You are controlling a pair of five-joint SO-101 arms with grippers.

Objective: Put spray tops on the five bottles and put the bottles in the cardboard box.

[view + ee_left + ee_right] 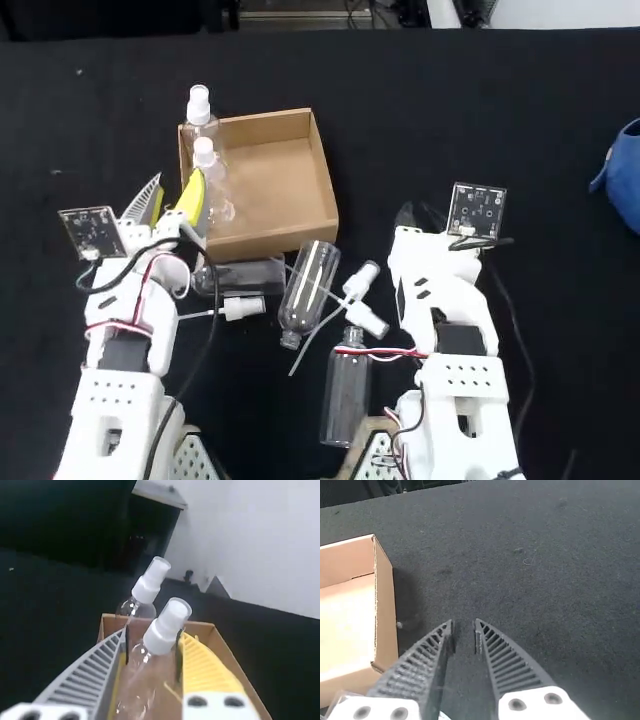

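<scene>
The cardboard box (322, 170) sits left of centre. A capped spray bottle (207, 165) (165, 627) stands inside it by the left wall, just past my left gripper's (176, 178) (151, 632) tips. That gripper is shut, and the bottle is framed between its grey and yellow fingers. A second capped bottle (199, 108) (148, 585) stands at the box's far left corner. Three topless bottles lie on the table: one (308, 283) diagonal, one (346, 395) between the arm bases, one (238, 274) in front of the box. My right gripper (410, 216) (464, 625) hovers over bare cloth with a narrow gap, holding nothing.
Three loose spray tops with tubes (241, 308) (362, 277) (368, 321) lie among the lying bottles. A red and white cable (385, 352) crosses the nearest bottle. A blue object (622, 175) sits at the right edge. The box's near corner (382, 605) is beside my right gripper.
</scene>
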